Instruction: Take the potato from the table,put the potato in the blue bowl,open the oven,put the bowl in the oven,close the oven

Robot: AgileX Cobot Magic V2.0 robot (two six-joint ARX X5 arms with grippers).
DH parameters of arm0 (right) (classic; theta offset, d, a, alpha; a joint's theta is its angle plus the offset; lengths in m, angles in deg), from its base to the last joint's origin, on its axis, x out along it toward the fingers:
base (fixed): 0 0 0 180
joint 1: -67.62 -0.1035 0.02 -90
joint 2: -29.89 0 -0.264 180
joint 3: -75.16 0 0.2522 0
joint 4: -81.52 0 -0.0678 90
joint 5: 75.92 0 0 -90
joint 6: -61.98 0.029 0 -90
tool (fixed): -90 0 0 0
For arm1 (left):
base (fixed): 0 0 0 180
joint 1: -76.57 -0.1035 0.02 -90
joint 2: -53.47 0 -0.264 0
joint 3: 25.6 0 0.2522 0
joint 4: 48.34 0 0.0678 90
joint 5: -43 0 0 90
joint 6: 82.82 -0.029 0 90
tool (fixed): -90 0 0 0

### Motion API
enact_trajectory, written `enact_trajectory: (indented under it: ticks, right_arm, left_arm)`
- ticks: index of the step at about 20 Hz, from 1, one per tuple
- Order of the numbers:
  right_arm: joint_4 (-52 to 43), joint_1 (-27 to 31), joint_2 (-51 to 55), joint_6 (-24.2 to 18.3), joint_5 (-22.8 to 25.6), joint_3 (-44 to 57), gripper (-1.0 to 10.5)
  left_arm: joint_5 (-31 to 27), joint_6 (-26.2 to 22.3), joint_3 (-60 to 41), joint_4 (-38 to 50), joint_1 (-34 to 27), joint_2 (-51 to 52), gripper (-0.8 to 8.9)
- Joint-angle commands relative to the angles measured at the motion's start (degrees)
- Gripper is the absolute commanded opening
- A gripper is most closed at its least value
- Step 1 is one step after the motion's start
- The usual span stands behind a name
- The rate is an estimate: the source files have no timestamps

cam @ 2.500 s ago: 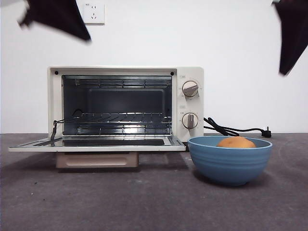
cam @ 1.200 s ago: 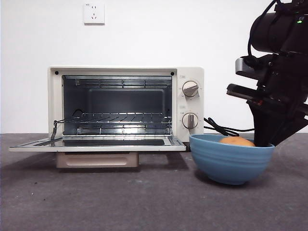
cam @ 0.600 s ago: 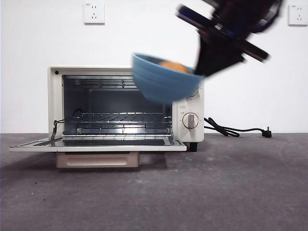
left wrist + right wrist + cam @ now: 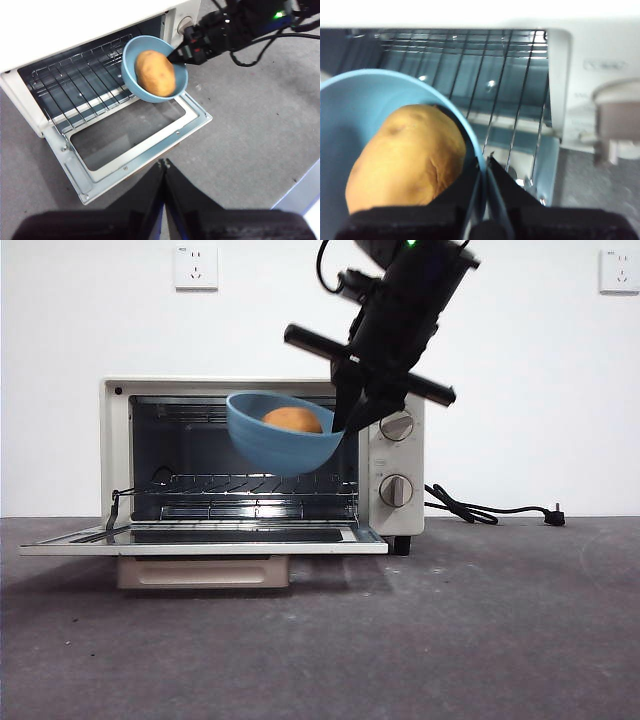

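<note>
While the oven (image 4: 260,465) stands with its door (image 4: 200,538) folded flat, the blue bowl (image 4: 278,435) hangs tilted in front of its mouth above the rack, potato (image 4: 292,420) inside. Its rim is pinched by the right gripper (image 4: 345,420); the left gripper (image 4: 164,165) waits, clenched, over the table (image 4: 480,640).

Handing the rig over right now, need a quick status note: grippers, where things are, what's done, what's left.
Right gripper: shut on the rim of the blue bowl, holding it tilted in the air in front of the oven opening.
Left gripper: shut, holding nothing, above the table in front of the oven.
Potato: in the bowl.
Oven door: open, folded down flat.
Done: potato in bowl, oven opened.
Left: set the bowl on the rack, let go, close the door.
</note>
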Motion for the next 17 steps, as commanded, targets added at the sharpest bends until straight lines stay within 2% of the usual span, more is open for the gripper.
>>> enact_trajectory:
  ticks: [1,6,17]
  right_arm:
    - [-2.8,0.3,-1.9,2.6,0.3,-0.7,-0.2]
    - [-6.2,1.4,-2.6,2.9,3.2,-0.7,-0.2]
    - [-6.4,2.2,-5.2,2.9,4.9,-0.7,-0.2]
  left_arm:
    - [0.1,-0.3,-0.1,-0.5,0.0,0.1,-0.08]
    - [0.1,-0.7,-0.1,-1.0,0.0,0.1,-0.08]
    - [0.1,-0.8,-0.1,-1.1,0.0,0.1,-0.08]
